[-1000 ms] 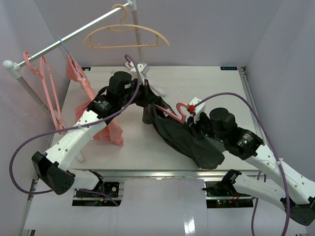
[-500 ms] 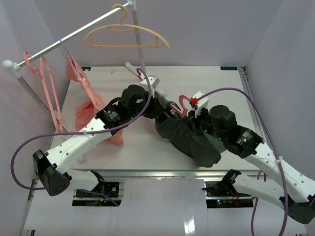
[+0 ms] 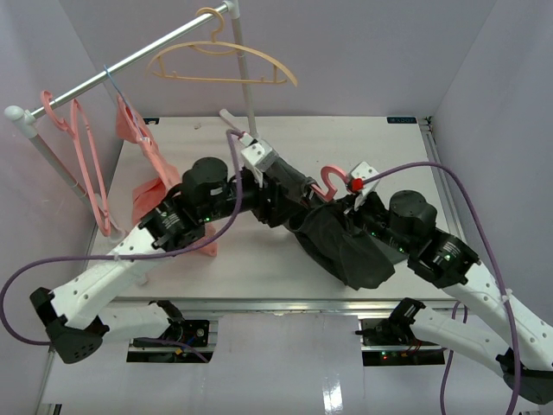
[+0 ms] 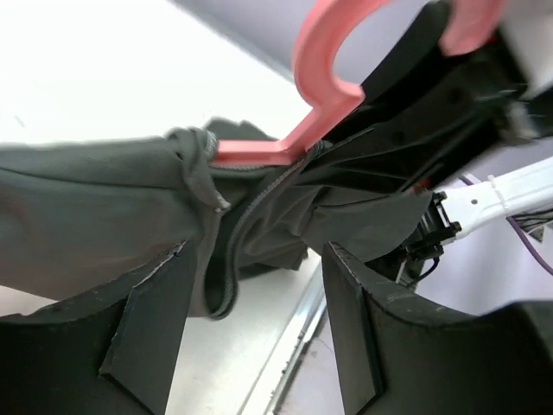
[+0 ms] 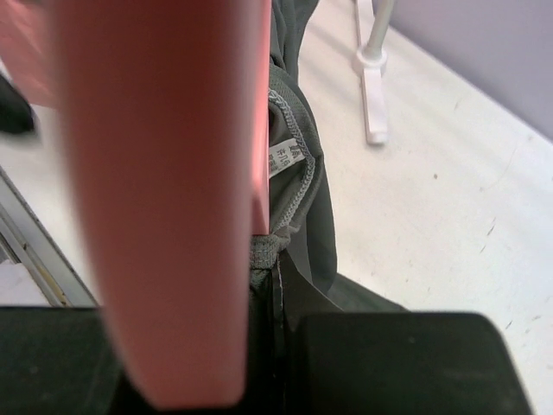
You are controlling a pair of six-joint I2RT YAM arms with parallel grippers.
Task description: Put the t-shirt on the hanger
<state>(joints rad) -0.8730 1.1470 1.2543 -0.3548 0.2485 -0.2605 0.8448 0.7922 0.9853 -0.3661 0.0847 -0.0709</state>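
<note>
left jaws apart, t-shirt [image 4: 104, 207] collar hanging between | right jaws clamped on hanger [image 3: 329, 179] below its hook | t-shirt draped from hanger, heaped right of table [image 3: 406, 156] centre, hem near front edge | bare table toward far, right edges

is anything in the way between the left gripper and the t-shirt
Nothing visible does. In the left wrist view the t-shirt hangs right ahead of the open left gripper, a fold of it dipping between the jaws. The hanger is farther off, past the cloth.
</note>
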